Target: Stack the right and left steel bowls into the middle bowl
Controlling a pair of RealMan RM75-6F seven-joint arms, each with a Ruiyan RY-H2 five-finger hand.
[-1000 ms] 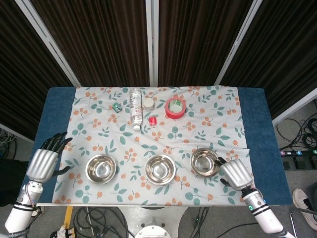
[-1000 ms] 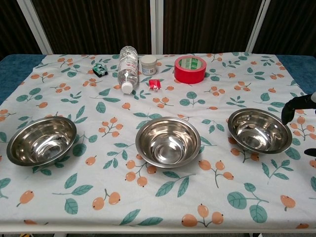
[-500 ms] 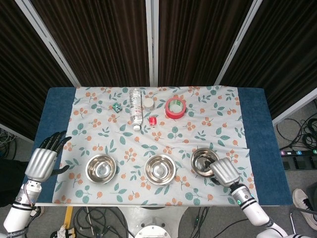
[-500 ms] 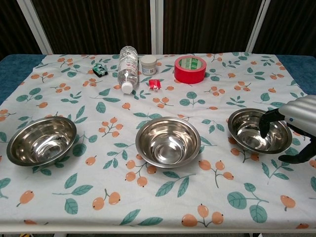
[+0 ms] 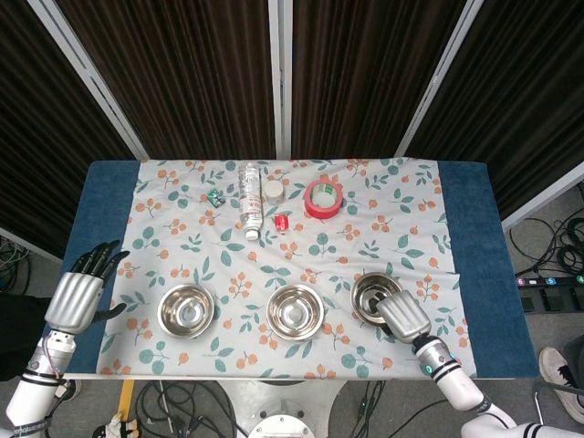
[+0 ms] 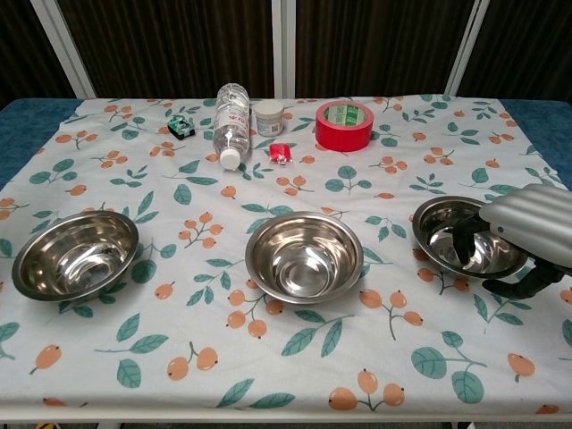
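Steel bowls are sitting in a row along the near side of the flowered cloth point(image 5: 383, 224): the left bowl point(image 6: 75, 254), the middle bowl point(image 6: 304, 256) and the right bowl point(image 6: 466, 236), each upright and well apart from its neighbour. We are reaching our right hand point(image 6: 523, 234) over the near right rim of the right bowl, with dark fingers point(image 6: 462, 241) dipping inside it and the thumb curling under the outer edge; whether the rim is actually being pinched we cannot tell. We are holding our left hand point(image 5: 78, 296) over the blue table edge point(image 5: 102, 205), to the left of the left bowl and apart from it, fingers spread and gripping nothing. Farther back a clear bottle point(image 6: 231, 121) is lying on its side, beside a small white jar point(image 6: 269, 117), a red tape roll point(image 6: 344, 125), a small red item point(image 6: 280, 154) and a little green one point(image 6: 180, 126).
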